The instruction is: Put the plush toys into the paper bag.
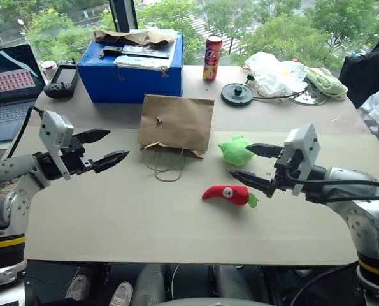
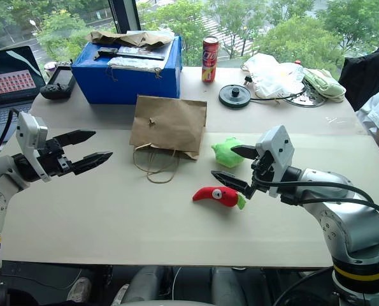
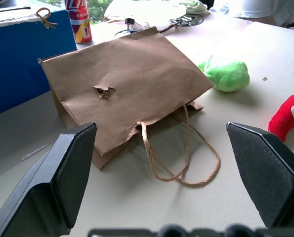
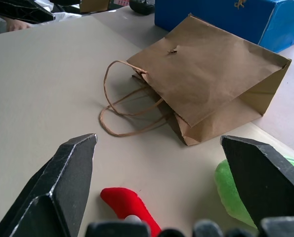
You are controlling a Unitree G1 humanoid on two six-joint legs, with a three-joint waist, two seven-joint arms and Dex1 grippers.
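The red chili toy [image 1: 227, 194] lies flat on the table [image 1: 144, 236] at centre right of the head view, long axis running across the frame, pointed tip toward frame left, green stem end toward frame right. The green blob toy [image 1: 236, 151] sits just above it in frame, well clear of it, near the lower right corner of the paper bag [image 1: 175, 122]. The bag lies flat at upper centre, mouth and cord handles [image 1: 165, 164] facing the bottom of the frame, mouth mostly collapsed, a small tear in its upper face. Your right gripper [image 1: 257, 164] hangs just right of both toys, fingers spread wide with nothing between them, pointing toward frame left; its lower finger ends just above the chili's stem end and its upper finger is level with the blob. Your left gripper [image 1: 105, 148] is at centre left, also spread wide and empty, pointing toward frame right, on the bag's far side from the toys. So the right arm is plainly nearer to either toy, and the left is better placed for the handles. The chili's long axis lies roughly in line with the right fingers, so you will likely need to turn the wrist or come down from above to close across its narrow width. Behind the bag stand a blue box [image 1: 133, 71] and a red can [image 1: 212, 57].
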